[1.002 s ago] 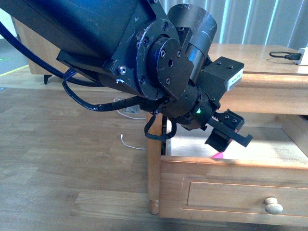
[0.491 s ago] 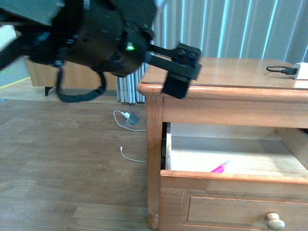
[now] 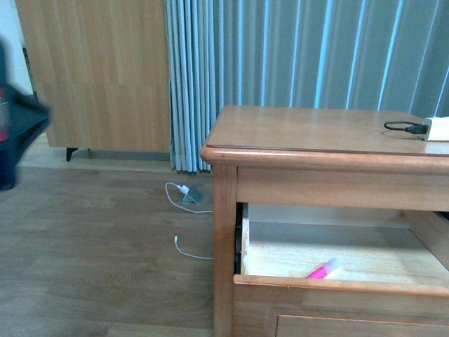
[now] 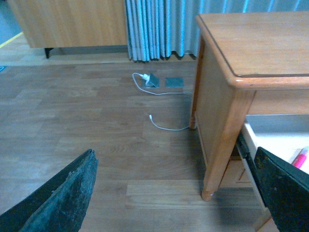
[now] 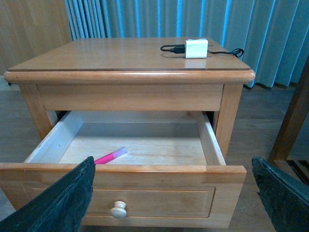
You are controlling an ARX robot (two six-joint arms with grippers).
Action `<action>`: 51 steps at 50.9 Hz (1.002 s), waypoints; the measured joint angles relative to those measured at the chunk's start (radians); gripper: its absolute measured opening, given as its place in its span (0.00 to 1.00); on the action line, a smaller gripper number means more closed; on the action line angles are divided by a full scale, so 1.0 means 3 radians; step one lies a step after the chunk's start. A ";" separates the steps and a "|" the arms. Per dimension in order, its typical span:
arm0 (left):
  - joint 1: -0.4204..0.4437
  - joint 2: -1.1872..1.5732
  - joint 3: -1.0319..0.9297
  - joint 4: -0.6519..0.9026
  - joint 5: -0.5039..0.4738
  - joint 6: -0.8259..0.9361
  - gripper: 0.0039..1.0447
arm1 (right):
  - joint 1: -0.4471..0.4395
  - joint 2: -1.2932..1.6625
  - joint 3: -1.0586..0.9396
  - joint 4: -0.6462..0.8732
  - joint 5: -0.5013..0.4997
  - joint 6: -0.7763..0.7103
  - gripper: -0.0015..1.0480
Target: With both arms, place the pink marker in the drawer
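Observation:
The pink marker [image 5: 110, 155] lies loose on the pale floor of the open upper drawer [image 5: 211, 145], near its front left; it also shows in the front view as the marker [image 3: 323, 269] behind the drawer's front edge [image 3: 365, 284]. My right gripper [image 5: 171, 203] stands open in front of the drawer front, whose round knob [image 5: 118, 209] lies between its fingers [image 5: 58, 203]. My left gripper [image 4: 174, 203] is open over the floor, left of the cabinet's leg [image 4: 219, 145], holding nothing. The marker's tip [image 4: 300, 157] peeks past one finger [image 4: 285, 191].
A white charger [image 5: 196, 48] with a black cable [image 5: 169, 48] sits on the cabinet top [image 3: 316, 130]. White cable and plug [image 3: 188, 193] lie on the wooden floor. A blurred dark arm part [image 3: 15, 133] is at the front view's left edge. Curtains hang behind.
The left arm has swung out of the front view from over the drawer to the far left. The marker stays lying in the open drawer.

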 joint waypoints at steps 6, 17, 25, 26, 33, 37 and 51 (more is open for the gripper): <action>0.0079 -0.0680 -0.0364 -0.0376 -0.0137 -0.0097 0.94 | 0.0001 0.0000 0.0000 0.0000 0.0000 0.0000 0.92; 0.0186 -0.1549 -0.0861 -0.0863 -0.0195 -0.0440 0.94 | 0.0000 0.0000 0.0000 0.0000 0.0000 0.0000 0.92; 0.0192 -0.1616 -0.0885 -0.0874 -0.0202 -0.0535 0.94 | 0.0000 0.0000 0.0000 0.0000 0.0000 0.0000 0.92; 0.0192 -0.1616 -0.0885 -0.0874 -0.0201 -0.0538 0.94 | 0.0000 0.0000 0.0000 0.0000 0.0001 0.0000 0.92; 0.0195 -0.1621 -0.0886 -0.0871 -0.0196 -0.0552 0.94 | 0.0001 0.0000 0.0000 0.0000 0.0000 0.0000 0.92; 0.0347 -0.1740 -0.1068 -0.0454 0.0224 -0.0331 0.82 | 0.0000 0.0000 0.0000 0.0000 0.0001 0.0000 0.92; 0.0788 -0.2085 -0.1367 -0.0356 0.0764 -0.0053 0.37 | 0.0000 0.0000 0.0000 0.0000 0.0001 0.0000 0.92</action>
